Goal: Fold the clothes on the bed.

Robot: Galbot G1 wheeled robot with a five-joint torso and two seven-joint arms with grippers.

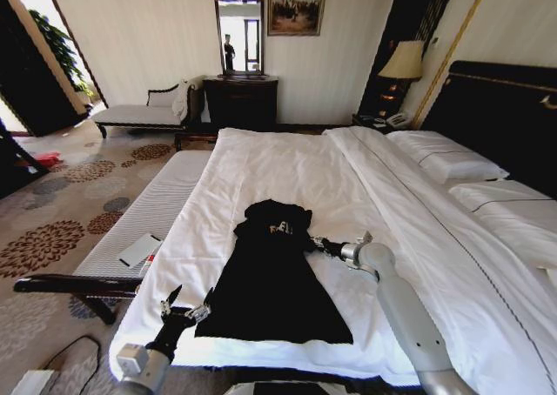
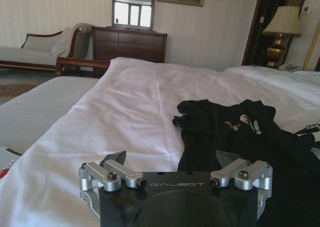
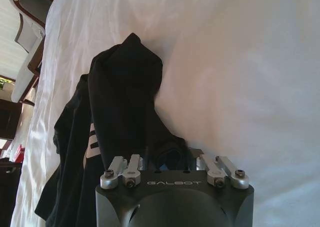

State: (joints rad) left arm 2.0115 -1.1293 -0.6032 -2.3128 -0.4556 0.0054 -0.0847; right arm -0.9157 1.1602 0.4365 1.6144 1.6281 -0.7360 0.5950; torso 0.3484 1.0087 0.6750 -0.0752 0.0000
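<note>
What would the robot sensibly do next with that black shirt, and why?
Probably draw the right gripper across toward the shirt's middle. It is closing on a fold of the black T-shirt at its right edge, and the top part is already bunched. The left gripper hovers open at the hem corner, holding nothing.

Daylight enters from a doorway at the room's far left and blows out to white there, while an unlit table lamp stands beside the headboard. The white duvet reads bright, almost glaring in the right wrist view. The black T-shirt swallows detail. The head view bends straight lines at its edges. Focus is soft throughout.
</note>
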